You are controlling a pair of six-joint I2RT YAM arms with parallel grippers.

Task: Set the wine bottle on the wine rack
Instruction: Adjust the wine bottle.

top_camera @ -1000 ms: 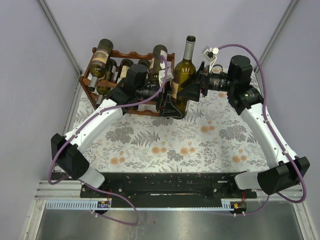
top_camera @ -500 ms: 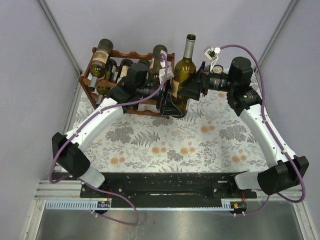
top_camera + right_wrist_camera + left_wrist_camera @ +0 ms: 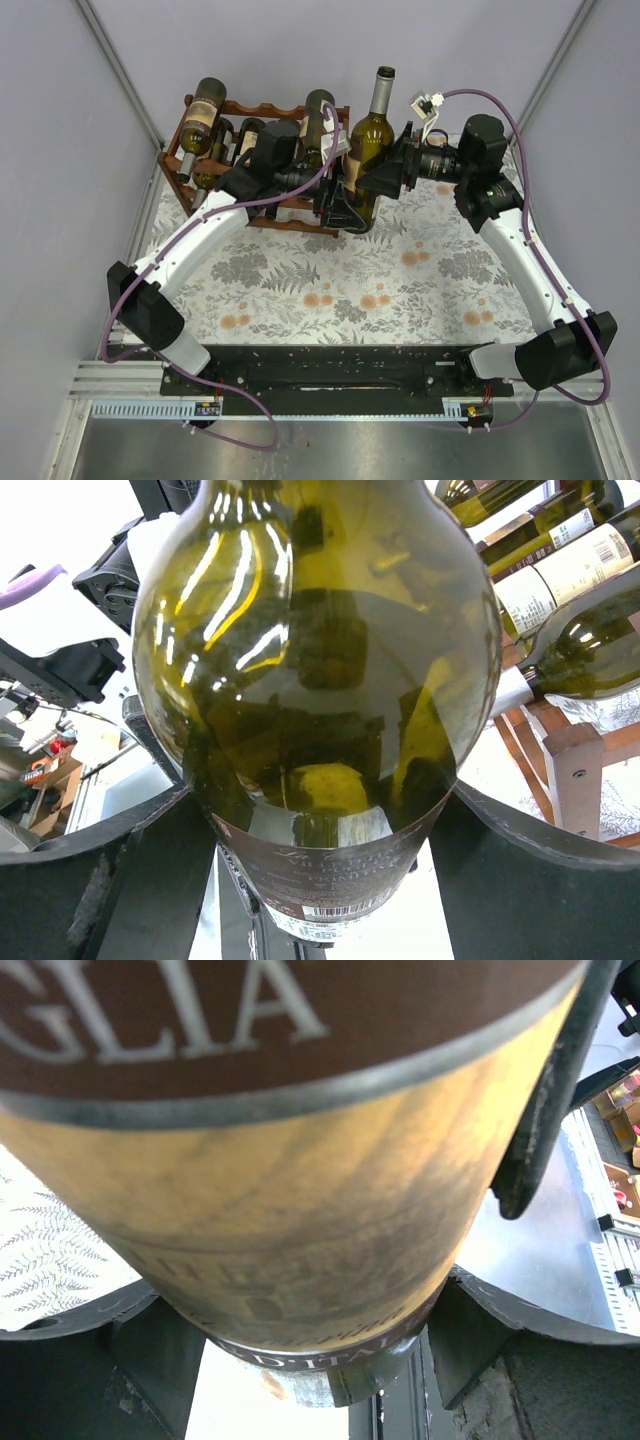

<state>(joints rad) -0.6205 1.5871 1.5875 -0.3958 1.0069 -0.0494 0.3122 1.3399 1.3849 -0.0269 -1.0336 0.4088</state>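
The wine bottle point(image 3: 368, 140) is olive-green glass with a dark label and stands nearly upright just right of the wine rack point(image 3: 240, 107), a reddish-brown wooden rack with wavy rails. My left gripper point(image 3: 342, 205) is shut on the bottle's lower body. In the left wrist view the labelled bottle point(image 3: 300, 1210) fills the space between the fingers point(image 3: 150, 1355). My right gripper point(image 3: 385, 178) is shut on the bottle's upper body. In the right wrist view the bottle point(image 3: 320, 680) sits between both fingers point(image 3: 500, 880), with the rack point(image 3: 570, 770) behind it at the right.
The rack holds several lying bottles, one at its left end point(image 3: 207, 120) and one at its right end point(image 3: 318, 112) close to the held bottle. A floral cloth point(image 3: 350, 280) covers the table. Purple walls close in behind and at both sides.
Both arms have barely moved, with the bottle between them. The bottle's base sits about as high as a second ago.
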